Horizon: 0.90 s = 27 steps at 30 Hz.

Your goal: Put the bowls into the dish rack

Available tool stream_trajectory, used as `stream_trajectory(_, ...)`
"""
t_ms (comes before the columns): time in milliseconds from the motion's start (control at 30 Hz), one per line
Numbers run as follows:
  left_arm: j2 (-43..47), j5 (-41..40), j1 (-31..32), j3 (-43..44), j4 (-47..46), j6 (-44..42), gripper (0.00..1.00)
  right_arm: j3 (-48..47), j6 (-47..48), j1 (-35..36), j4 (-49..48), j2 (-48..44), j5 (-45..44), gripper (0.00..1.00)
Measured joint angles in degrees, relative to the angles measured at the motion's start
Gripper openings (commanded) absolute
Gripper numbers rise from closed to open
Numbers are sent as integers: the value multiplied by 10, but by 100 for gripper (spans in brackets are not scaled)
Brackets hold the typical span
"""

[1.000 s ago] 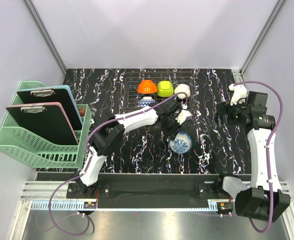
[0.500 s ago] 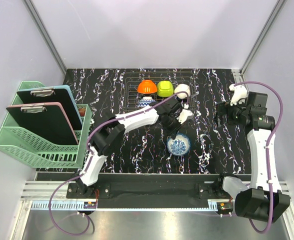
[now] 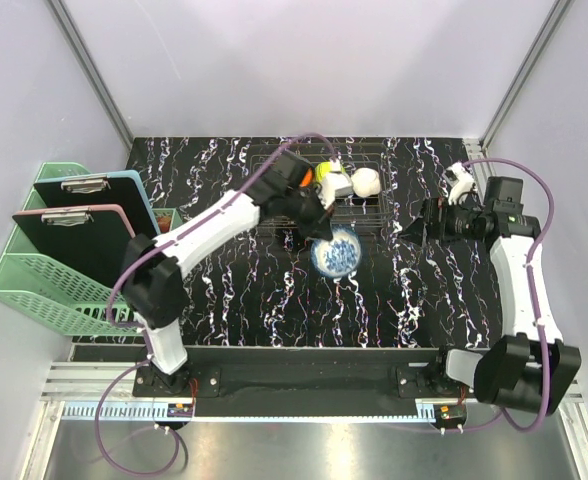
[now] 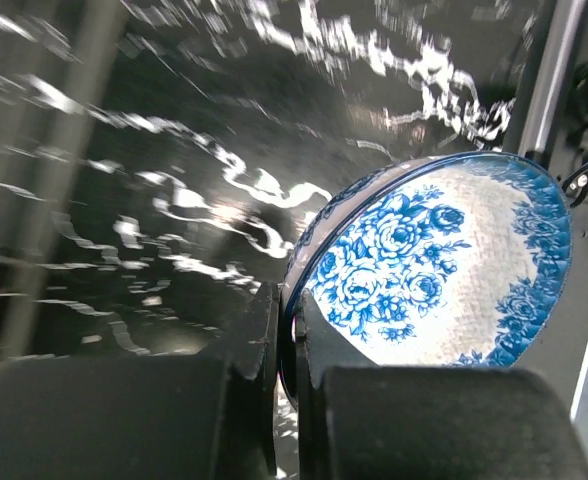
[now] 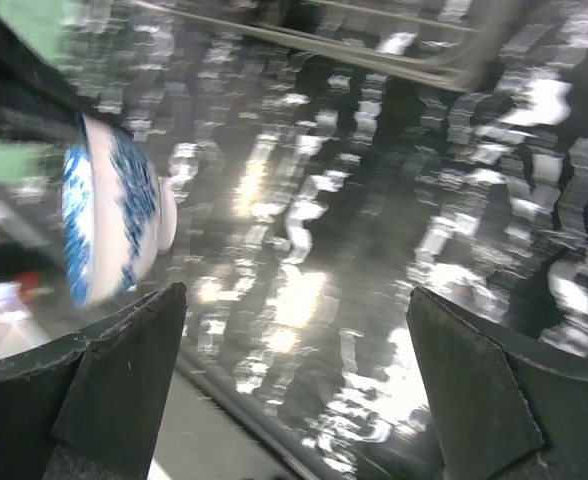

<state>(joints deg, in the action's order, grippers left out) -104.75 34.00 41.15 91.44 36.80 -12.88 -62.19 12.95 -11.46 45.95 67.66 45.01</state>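
Bowl (image 4: 429, 270) pinched by left end effector (image 3: 323, 232), arm (image 3: 219, 218) outstretched

— Any lettering, brand mark or number to read in these views?

— None that can be read. The blue-and-white bowl (image 4: 434, 270) carries only painted roses, no writing. The two clipboards (image 3: 84, 245) standing in the mint-green basket (image 3: 34, 290) show plain dark faces.

— And the surface (image 3: 244, 290)?

— Black with white marbled veins, which form no letters. The right wrist view is too blurred to show any small print.
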Motion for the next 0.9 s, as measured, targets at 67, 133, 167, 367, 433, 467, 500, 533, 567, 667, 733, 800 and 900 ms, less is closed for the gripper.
stream_trajectory(67, 24, 18, -18, -3, -10, -10, 0, -5, -13, 0, -2, 21, 50, 99)
stream_trajectory(133, 42, 35, -31, -12, -28, -19, 0, -18, -28, 0, -3, 46, 97, 98)
stream_trajectory(167, 47, 42, -34, -17, -37, -22, 0, -25, -34, 0, -3, 56, 117, 98)
stream_trajectory(367, 52, 53, -33, -37, -74, -26, 0, -87, -85, 8, -17, 136, 249, 97)
stream_trajectory(433, 52, 52, -33, -37, -82, -26, 0, -89, -95, 21, -21, 148, 267, 96)
stream_trajectory(467, 52, 52, -33, -37, -85, -26, 0, -89, -99, 30, -21, 153, 273, 96)
stream_trajectory(500, 52, 52, -33, -37, -87, -26, 0, -89, -103, 40, -22, 158, 278, 96)
stream_trajectory(533, 51, 50, -33, -37, -91, -26, 0, -89, -105, 52, -23, 162, 280, 96)
stream_trajectory(567, 51, 49, -33, -37, -93, -25, 0, -89, -107, 65, -25, 166, 282, 96)
stream_trajectory(667, 47, 48, -33, -33, -97, -23, 0, -89, -112, 94, -29, 178, 285, 96)
stream_trajectory(733, 44, 48, -33, -32, -100, -23, 0, -89, -115, 108, -30, 186, 286, 96)
stream_trajectory(800, 42, 48, -33, -31, -100, -22, 0, -89, -118, 120, -30, 193, 286, 95)
stream_trajectory(900, 42, 48, -33, -29, -99, -21, 0, -89, -119, 132, -31, 204, 287, 95)
